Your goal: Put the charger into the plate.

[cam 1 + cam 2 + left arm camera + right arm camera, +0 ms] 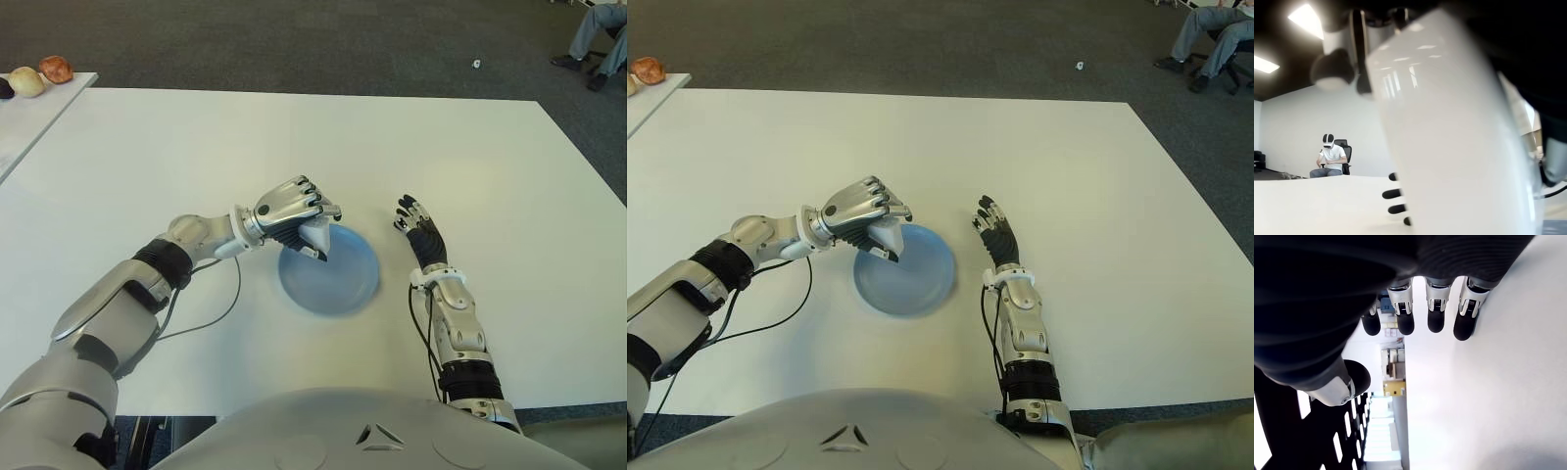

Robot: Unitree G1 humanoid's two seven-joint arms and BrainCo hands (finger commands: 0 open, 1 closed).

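We saw the left hand (291,211) over the far-left rim of the blue plate (338,279), fingers curled tight round the white charger (318,237), which stuck out below the palm w/ its lower corner over the plate's edge; we couldn't tell whether it touched the plate. In the left wrist view the charger (1449,137) filled most of the frame as a pale block pressed right up against the hand, so the grip was firm and the charger sat inside the fist, not on the bench (196,147). The plate lay on the bench approx. in the middle, just in front of the robot's torso. The right hand (419,227) showed just beside the plate on its right side, clear of the rim, fingers (1435,313) stretched out straight and holding nothing; the right wrist view showed them close over the white bench top, but contact we couldn't confirm. A thin black cable (211,313) looped on the bench by the left forearm. At the far left another white table (29,122) carried a few rounded items (56,69), reddish and pale. A person (1215,34) sat on a chair at the far right on the dark carpet, legs only in view.
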